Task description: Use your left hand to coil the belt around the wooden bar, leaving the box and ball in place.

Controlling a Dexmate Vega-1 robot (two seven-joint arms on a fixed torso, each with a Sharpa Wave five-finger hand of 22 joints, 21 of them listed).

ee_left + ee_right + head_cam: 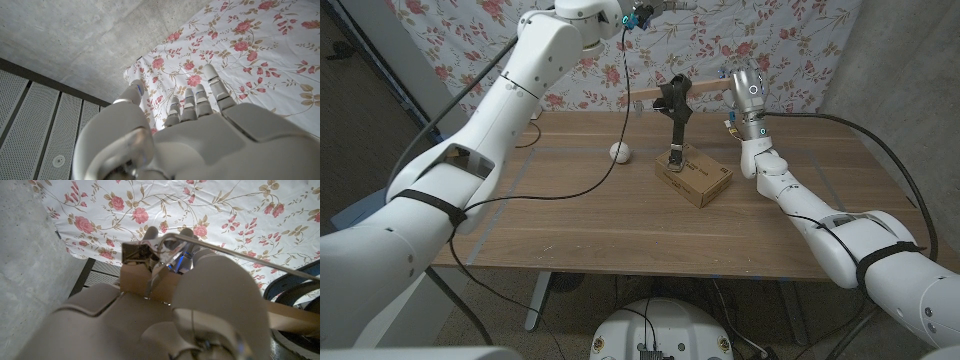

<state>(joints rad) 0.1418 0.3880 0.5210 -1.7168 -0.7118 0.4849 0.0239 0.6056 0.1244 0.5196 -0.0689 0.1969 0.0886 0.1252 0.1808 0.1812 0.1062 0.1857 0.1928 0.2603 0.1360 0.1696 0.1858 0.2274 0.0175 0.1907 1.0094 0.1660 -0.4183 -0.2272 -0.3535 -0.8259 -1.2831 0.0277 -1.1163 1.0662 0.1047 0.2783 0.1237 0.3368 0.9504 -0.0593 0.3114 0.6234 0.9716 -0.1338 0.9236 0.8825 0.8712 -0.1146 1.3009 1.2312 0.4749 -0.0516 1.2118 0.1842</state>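
The left robot hand (pixel 200 125) is raised high above the surface (pixel 570 220), fingers straight and apart, holding nothing. A white ball (pixel 620 152) lies on the surface, with the cardboard box (pixel 695 175) to its right. The black belt (pixel 676 110) hangs coiled around the wooden bar (pixel 705 88), its end touching the box. The right robot hand (pixel 750 95) grips the bar's end.
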